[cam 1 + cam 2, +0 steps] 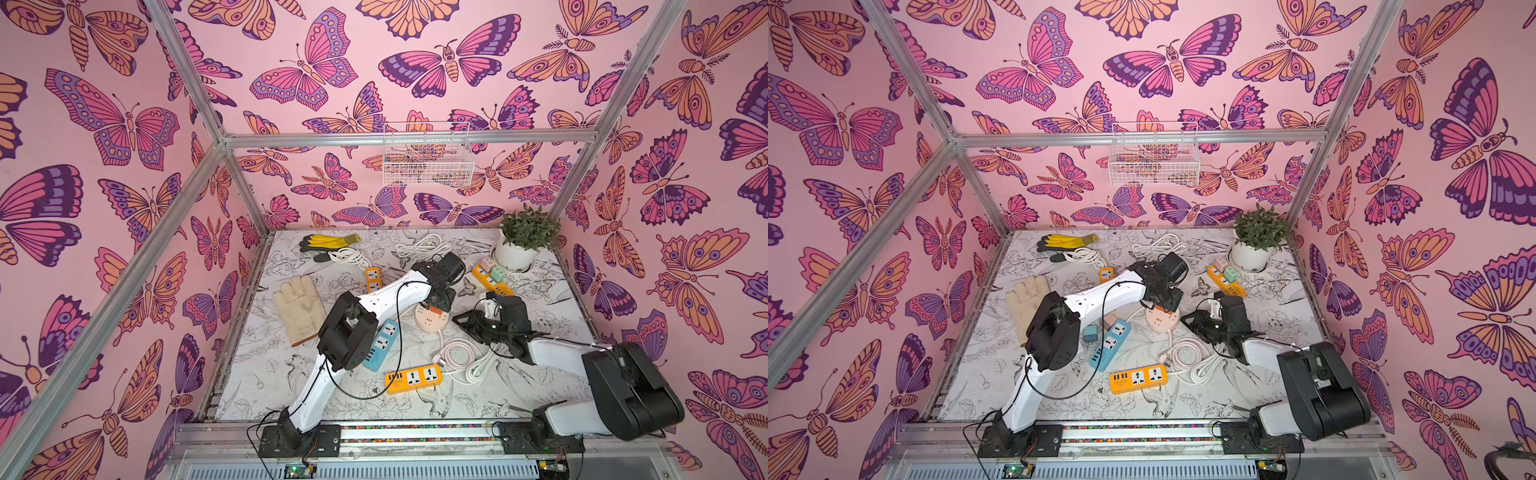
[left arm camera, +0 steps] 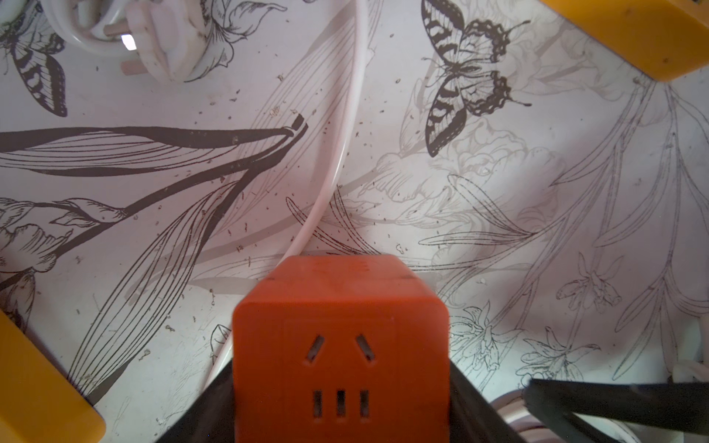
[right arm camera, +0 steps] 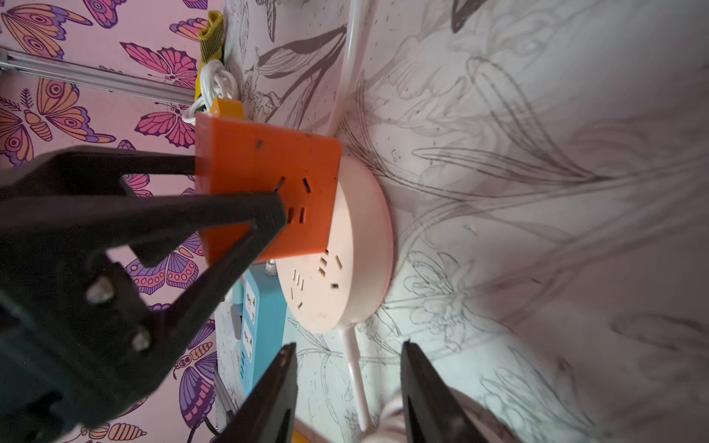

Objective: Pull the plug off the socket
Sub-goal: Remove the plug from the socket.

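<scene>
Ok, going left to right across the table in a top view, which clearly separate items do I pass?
Cream glove → blue power strip → round pink socket → potted plant.

orange cube plug (image 3: pixel 261 168), seated on round pink socket (image 3: pixel 345 268)

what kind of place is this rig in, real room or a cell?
Probably a staged robot data-collection cell, not a real room: aluminium frame hung with butterfly-print panels, left arm and right arm bolted to a front rail, printed table scattered with power strips.
</scene>
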You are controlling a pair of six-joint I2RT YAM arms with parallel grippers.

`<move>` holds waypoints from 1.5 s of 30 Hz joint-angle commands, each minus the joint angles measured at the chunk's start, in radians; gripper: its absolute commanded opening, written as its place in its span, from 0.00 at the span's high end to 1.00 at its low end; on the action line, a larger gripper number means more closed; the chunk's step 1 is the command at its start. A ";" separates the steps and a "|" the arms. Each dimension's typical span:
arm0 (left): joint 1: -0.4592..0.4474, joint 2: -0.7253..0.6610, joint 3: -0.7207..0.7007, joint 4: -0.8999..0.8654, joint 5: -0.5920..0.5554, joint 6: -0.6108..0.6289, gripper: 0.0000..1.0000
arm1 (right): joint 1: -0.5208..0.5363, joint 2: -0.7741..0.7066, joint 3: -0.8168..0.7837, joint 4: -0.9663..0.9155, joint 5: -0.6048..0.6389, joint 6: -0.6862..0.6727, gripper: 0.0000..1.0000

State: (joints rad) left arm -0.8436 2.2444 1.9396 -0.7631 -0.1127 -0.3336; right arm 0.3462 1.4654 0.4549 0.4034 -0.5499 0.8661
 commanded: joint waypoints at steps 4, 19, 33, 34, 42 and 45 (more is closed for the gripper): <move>0.008 -0.015 -0.010 -0.025 0.002 -0.040 0.55 | 0.014 0.136 0.095 -0.034 -0.012 0.009 0.54; 0.031 -0.043 -0.031 -0.009 0.133 -0.054 0.59 | 0.059 0.269 0.167 -0.179 0.082 0.003 0.68; -0.035 -0.194 -0.428 0.436 -0.076 0.086 0.63 | 0.062 0.301 0.183 -0.235 0.099 -0.006 0.68; -0.032 -0.186 -0.418 0.422 -0.065 0.078 0.63 | 0.063 0.304 0.184 -0.238 0.099 -0.008 0.68; 0.074 -0.121 -0.268 0.182 0.325 -0.125 0.65 | 0.066 0.313 0.188 -0.256 0.107 -0.018 0.68; 0.109 -0.136 -0.281 0.183 0.387 -0.163 0.67 | 0.068 0.317 0.189 -0.259 0.109 -0.018 0.68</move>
State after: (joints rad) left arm -0.7589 2.0968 1.6630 -0.5072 0.0402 -0.3862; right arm 0.4026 1.7103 0.6678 0.2955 -0.5541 0.8734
